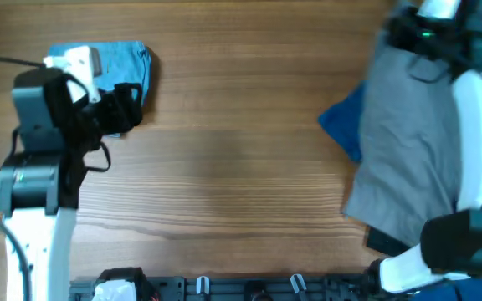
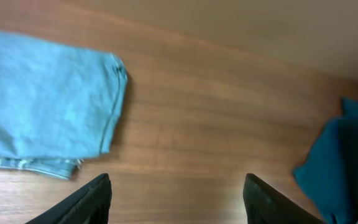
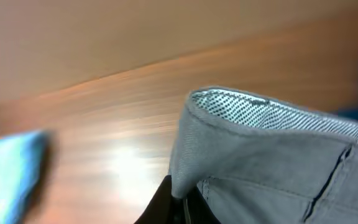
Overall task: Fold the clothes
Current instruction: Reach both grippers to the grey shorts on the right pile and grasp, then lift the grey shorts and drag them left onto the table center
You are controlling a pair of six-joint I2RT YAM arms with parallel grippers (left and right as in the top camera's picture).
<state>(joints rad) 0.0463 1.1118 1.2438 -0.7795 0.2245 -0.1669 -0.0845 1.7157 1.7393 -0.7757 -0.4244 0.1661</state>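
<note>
Grey shorts (image 1: 404, 146) hang and drape at the right side of the table, over a royal-blue piece (image 1: 346, 125) and a black piece (image 1: 385, 241). My right gripper (image 1: 421, 33) is at the far right, shut on the grey shorts' waistband (image 3: 241, 155), which folds over its fingers (image 3: 182, 208). A folded light-blue denim piece (image 1: 120, 67) lies at the far left; it fills the left of the left wrist view (image 2: 42, 106). My left gripper (image 2: 176, 199) is open and empty just right of the denim, above bare wood.
The wooden table (image 1: 241, 167) stretches between the two piles. A rail with clips (image 1: 249, 288) runs along the front edge. The blue piece also shows at the right of the left wrist view (image 2: 334, 162).
</note>
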